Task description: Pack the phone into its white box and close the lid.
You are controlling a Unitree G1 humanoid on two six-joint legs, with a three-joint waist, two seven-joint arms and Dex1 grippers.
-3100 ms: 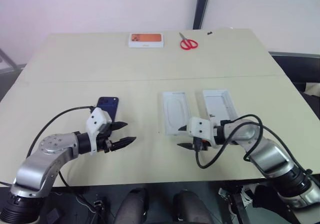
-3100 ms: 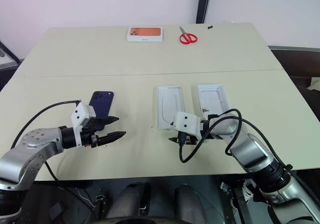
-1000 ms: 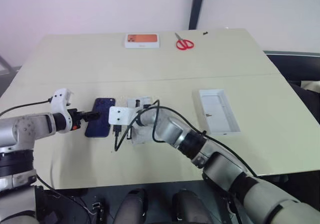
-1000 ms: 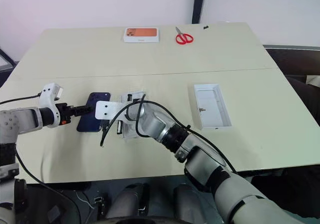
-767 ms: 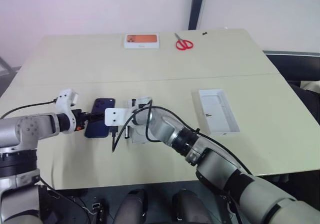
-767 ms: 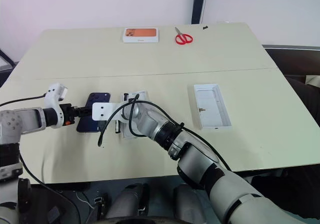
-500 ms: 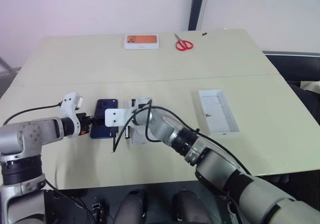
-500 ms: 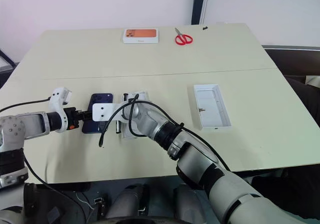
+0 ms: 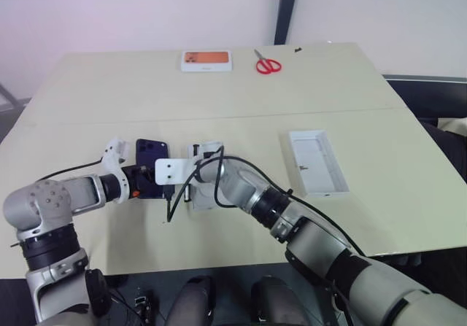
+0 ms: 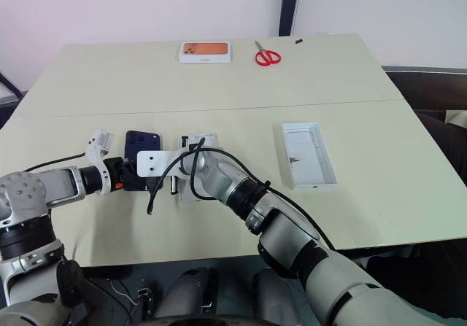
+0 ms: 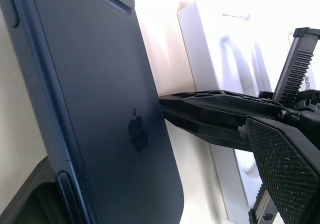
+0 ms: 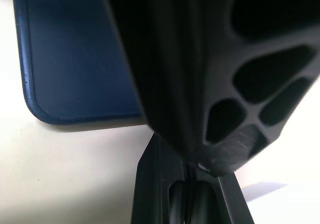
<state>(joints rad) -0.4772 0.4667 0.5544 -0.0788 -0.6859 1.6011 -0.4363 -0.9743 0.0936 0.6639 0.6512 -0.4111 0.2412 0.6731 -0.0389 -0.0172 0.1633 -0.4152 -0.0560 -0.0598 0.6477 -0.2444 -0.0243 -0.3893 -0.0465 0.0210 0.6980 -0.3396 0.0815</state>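
The dark navy phone (image 9: 151, 152) lies left of the table's middle, its back up, and looks tipped onto one long edge. My left gripper (image 9: 140, 186) is open and straddles its near end. One finger sits under the phone and the other pad (image 11: 280, 164) stands clear of it. My right gripper (image 11: 167, 108) is shut, its tip touching the phone's right edge. Beside it lies a white insert (image 9: 205, 195) with a rounded oblong recess. I cannot tell whether the white box lies under it. The lid (image 9: 321, 174) rests inside-up at the right.
A white box with an orange picture (image 9: 208, 60) and red scissors (image 9: 268, 65) lie at the table's far edge. A black cable (image 9: 172, 203) loops down from my right wrist beside the phone. A seam (image 9: 306, 111) crosses the table behind the phone.
My left gripper has moved left, from beside the phone's right edge to around its near end. The phone has shifted and tipped. Earlier, my right arm carried the insert left to the phone.
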